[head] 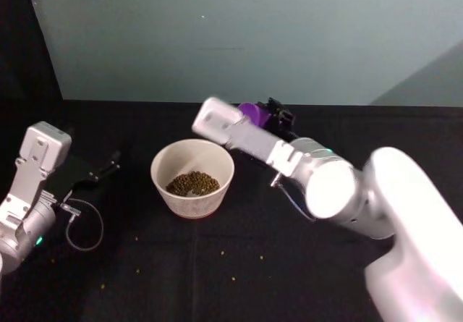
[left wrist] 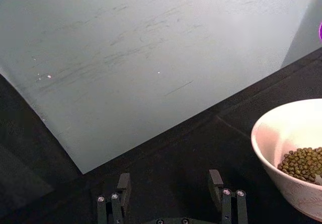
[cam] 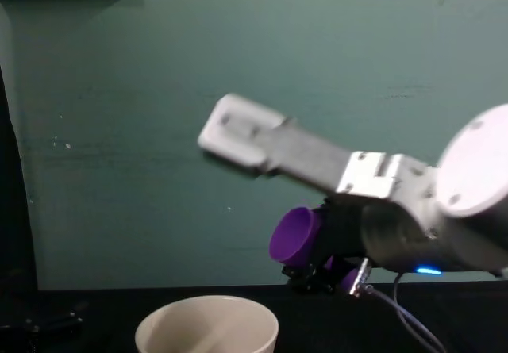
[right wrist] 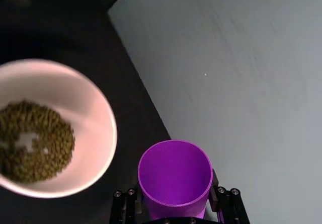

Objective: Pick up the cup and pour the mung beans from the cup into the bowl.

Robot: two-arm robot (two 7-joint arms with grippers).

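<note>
Behind the black table surface (head: pixel 181 293) rose a pale teal wall (head: pixel 289 32), and you had the right gripper (right wrist: pixel 174 206) clenched around the small purple plastic tumbler-shaped cup (right wrist: pixel 174 173). It held the cup in the air near the surface's back edge, just beyond the wide cream-white round bowl (head: pixel 194 205) and apart from it. The cup was tipped over with its mouth toward the bowl, and its inside looked bare. The tiny dark mung beans (head: pixel 193 184) sat heaped in the bowl at the middle of the surface, so the pour seemed done; a few stray grains (head: pixel 223 252) dotted the front part. Your left gripper (left wrist: pixel 170 189) rested near the left edge, fingers spread with nothing between them. From here your main risk, as I judged it, was the bowl: the right forearm (head: pixel 253 140) hung close by its rim, and a low or hasty swing could clip it and scatter beans. Letting go of the cup while tilted would let it roll.
</note>
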